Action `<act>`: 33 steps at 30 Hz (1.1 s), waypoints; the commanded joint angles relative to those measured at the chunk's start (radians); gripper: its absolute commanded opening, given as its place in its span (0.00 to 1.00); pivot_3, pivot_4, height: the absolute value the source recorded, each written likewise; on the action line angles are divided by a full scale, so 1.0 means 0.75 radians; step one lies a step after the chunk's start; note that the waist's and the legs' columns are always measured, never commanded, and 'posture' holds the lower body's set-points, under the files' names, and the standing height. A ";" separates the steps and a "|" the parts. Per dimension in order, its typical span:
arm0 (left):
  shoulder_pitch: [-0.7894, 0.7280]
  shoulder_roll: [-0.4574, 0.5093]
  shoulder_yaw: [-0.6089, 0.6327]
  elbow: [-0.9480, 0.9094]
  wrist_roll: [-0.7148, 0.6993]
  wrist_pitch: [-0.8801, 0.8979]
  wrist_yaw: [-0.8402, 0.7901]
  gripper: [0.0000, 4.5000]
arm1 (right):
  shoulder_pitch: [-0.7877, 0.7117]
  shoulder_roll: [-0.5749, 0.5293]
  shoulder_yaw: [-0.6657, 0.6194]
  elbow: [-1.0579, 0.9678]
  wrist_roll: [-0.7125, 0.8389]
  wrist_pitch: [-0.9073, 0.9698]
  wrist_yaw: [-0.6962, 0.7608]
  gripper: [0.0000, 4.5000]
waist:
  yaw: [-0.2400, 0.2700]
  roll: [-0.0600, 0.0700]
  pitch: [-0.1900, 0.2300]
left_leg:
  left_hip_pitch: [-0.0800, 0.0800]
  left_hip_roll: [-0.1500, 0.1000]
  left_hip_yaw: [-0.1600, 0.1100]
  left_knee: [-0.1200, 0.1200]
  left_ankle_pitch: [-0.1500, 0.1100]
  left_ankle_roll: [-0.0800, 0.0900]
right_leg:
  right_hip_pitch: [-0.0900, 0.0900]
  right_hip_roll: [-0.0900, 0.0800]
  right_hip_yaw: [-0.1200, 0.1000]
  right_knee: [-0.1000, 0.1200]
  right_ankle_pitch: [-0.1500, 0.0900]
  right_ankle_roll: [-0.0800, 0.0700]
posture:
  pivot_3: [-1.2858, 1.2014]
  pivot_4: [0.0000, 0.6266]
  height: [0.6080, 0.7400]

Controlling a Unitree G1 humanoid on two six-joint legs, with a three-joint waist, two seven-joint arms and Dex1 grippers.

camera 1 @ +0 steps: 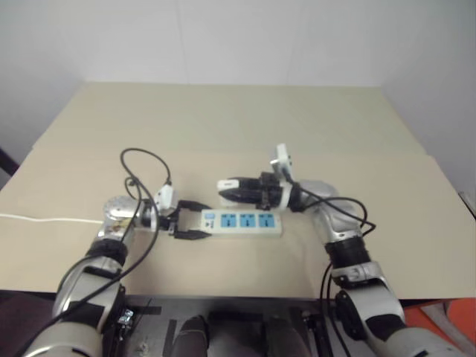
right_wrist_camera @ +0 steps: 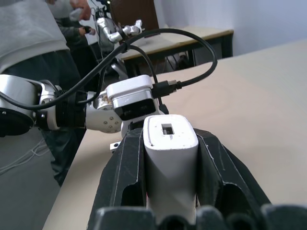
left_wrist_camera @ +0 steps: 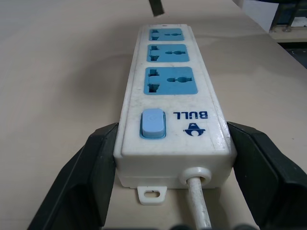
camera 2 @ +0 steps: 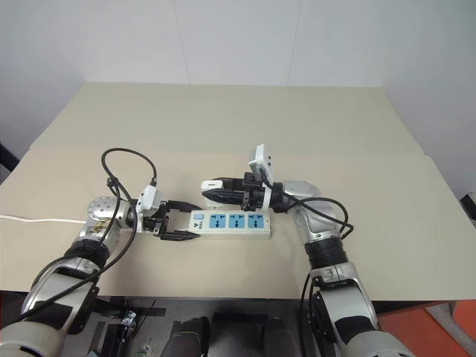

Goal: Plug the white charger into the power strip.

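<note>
The power strip (camera 1: pixel 242 222), a white bar with three blue sockets, lies flat near the table's front edge. Its switch end and cord face my left gripper (camera 1: pixel 195 220). The left wrist view shows the black fingers (left_wrist_camera: pixel 96 163) pressed against both sides of that end. My right gripper (camera 1: pixel 242 190) hovers just above the strip's far side and points left. It is shut on the white charger (right_wrist_camera: pixel 170 158), whose end (camera 1: pixel 225 183) sticks out past the fingertips. The charger's prongs are hidden.
The strip's white cord (camera 1: pixel 44 219) runs off the table's left edge. Black cables (camera 1: pixel 145 167) loop over my left wrist. The beige table (camera 1: pixel 223 126) stretches far behind the strip. A person (right_wrist_camera: pixel 33 33) stands beyond the table's left side.
</note>
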 commanded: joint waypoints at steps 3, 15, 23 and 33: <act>0.028 -0.005 -0.016 -0.020 0.022 0.015 -0.025 0.71 | -0.004 0.041 0.018 0.064 -0.011 -0.124 -0.006 0.25 | -0.001 0.000 0.000 | 0.000 0.000 0.000 0.000 0.000 0.000 | 0.000 0.000 0.000 0.000 0.000 0.000 | 0.52 0.24 1.00; 0.040 0.000 0.000 -0.029 0.027 0.018 -0.025 0.71 | -0.006 0.143 0.013 0.208 -0.007 -0.220 -0.062 0.25 | 0.000 0.000 0.000 | 0.000 0.000 0.000 0.000 0.000 0.000 | 0.000 0.000 0.000 0.000 0.000 0.000 | 0.52 0.24 1.00; 0.048 0.028 -0.012 -0.038 0.021 0.020 -0.025 0.71 | 0.002 0.096 0.009 0.292 -0.020 -0.293 -0.019 0.25 | -0.003 0.000 0.000 | 0.001 0.000 0.000 -0.001 0.000 0.000 | 0.000 0.000 0.000 0.000 0.000 0.000 | 0.52 0.24 1.00; 0.031 0.031 -0.010 -0.022 0.026 0.015 -0.025 0.71 | 0.032 0.056 0.014 0.360 -0.036 -0.348 0.001 0.25 | -0.003 0.000 0.000 | 0.001 0.000 0.000 -0.001 0.000 0.000 | 0.000 0.000 0.000 0.000 0.000 0.000 | 0.52 0.24 1.00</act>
